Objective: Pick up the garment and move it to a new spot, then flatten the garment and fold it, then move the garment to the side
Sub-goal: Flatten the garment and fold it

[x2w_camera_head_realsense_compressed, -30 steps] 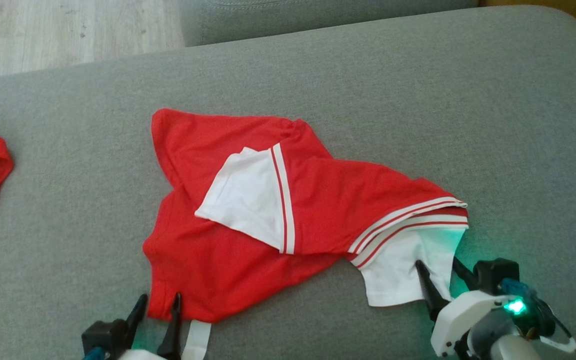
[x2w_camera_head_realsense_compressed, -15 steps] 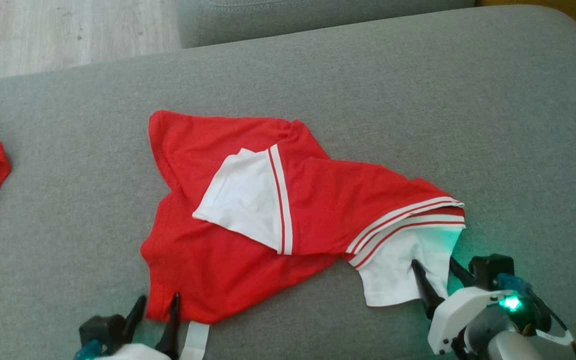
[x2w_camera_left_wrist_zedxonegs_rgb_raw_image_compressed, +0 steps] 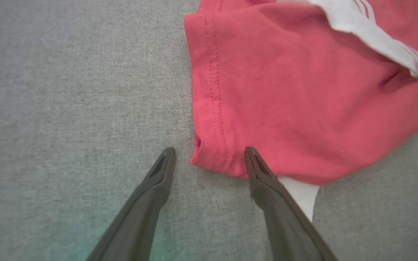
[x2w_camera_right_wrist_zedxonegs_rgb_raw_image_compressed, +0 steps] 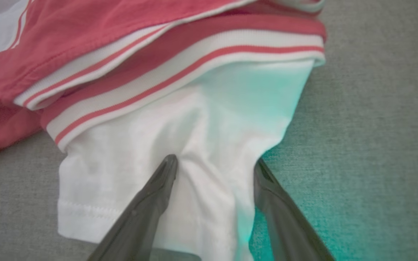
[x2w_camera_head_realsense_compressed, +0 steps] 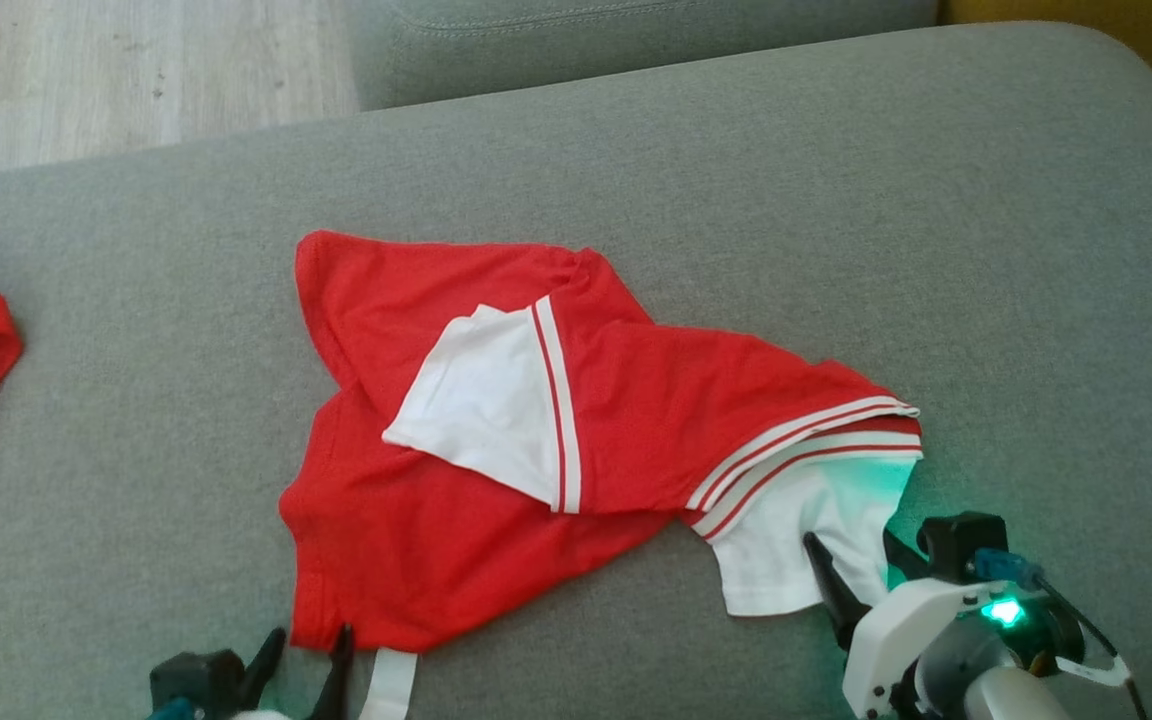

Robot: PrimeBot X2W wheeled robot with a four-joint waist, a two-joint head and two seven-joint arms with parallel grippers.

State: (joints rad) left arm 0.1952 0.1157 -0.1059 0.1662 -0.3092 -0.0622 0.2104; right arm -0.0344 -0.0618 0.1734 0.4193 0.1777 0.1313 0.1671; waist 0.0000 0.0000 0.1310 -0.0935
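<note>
Garment [x2w_camera_head_realsense_compressed: 416, 540] lies rumpled, long axis slanting far-left to near-right; left fingers [x2w_camera_head_realsense_compressed: 338, 660] and right fingers [x2w_camera_head_realsense_compressed: 828, 585] stand open.

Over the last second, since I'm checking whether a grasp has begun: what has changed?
Both open grippers drew back slightly toward the robot: the left gripper at the hem corner of the red shirt, the right gripper over its white sleeve. Nothing was gripped or let go. The head camera shifted a little; the shirt lies unchanged on the grey sofa cushion.
</note>
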